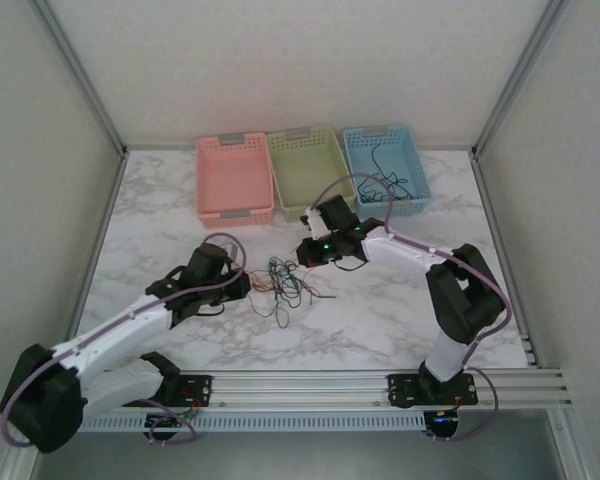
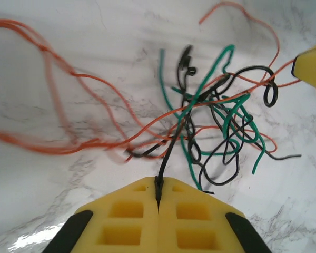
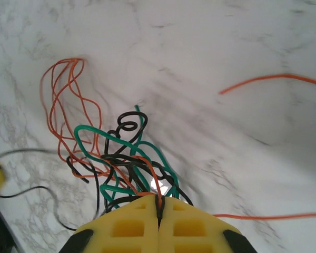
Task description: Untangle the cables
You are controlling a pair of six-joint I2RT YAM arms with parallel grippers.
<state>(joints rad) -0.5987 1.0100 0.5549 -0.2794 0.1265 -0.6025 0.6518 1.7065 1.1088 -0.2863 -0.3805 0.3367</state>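
Note:
The cables (image 1: 283,282) lie as one tangle of orange, green, teal and black wires on the marble table between the two arms. My left gripper (image 1: 248,285) is at the tangle's left edge. In the left wrist view it (image 2: 158,192) is shut on a black cable (image 2: 171,147) that runs up into the knot (image 2: 216,121). My right gripper (image 1: 302,255) sits at the tangle's upper right. In the right wrist view it (image 3: 159,203) is shut on a black and an orange strand at the foot of the knot (image 3: 121,153).
Three baskets stand in a row at the back: pink (image 1: 236,213), green (image 1: 298,206) and blue (image 1: 416,165). A black cable (image 1: 392,184) lies in the blue one. Loose orange loops (image 2: 52,95) trail left of the knot. Frame rails border the table.

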